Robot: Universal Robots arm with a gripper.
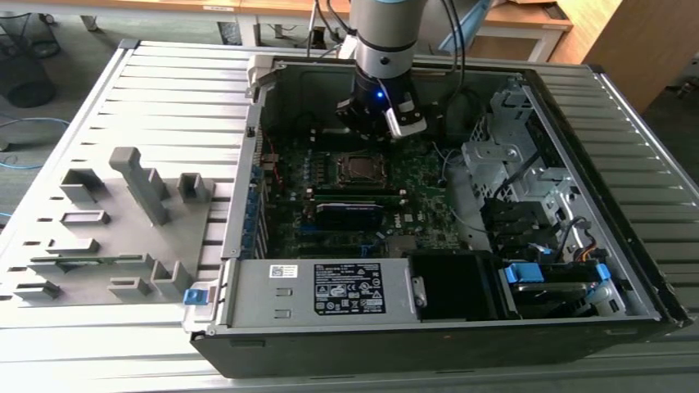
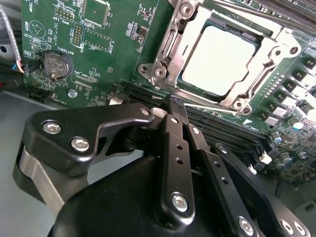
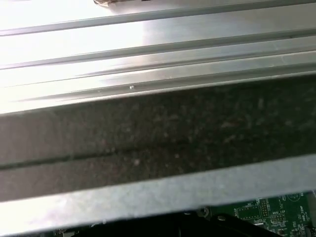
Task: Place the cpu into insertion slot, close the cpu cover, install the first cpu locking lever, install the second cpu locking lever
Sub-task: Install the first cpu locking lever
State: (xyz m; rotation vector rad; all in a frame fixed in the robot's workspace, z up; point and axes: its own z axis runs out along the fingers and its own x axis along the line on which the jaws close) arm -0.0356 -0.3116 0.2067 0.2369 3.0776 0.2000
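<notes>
We see the open black tower computer case (image 1: 611, 270) lying on its side on a ribbed aluminium table (image 1: 164, 90). The grey robot arm (image 1: 385, 33) reaches down into it over the green motherboard (image 1: 421, 184). In the second wrist view the small square cpu with its dull silver-grey top (image 2: 219, 59) sits in the socket. The thin silvery cpu cover frame (image 2: 269, 57) lies flat around it, so the chip shows through the cover's window. In the exterior view the same cpu (image 1: 355, 168) lies just below the black gripper (image 1: 369, 124). In the second wrist view the gripper (image 2: 177, 106) has its two black fingers (image 2: 174, 133) pressed together at the tips, right at the socket's near edge. A thin bright lever rod (image 2: 222, 107) runs along that edge (we cannot tell whether the tips nip it, or whether it is latched). A round silver coin battery (image 2: 55, 64) sits on the board well apart from the socket. Beside the case, on the exterior view's left, lies a grey fixture tray with upright blocks (image 1: 110, 221). A silver power supply box (image 1: 317, 291) fills the case's near corner.
</notes>
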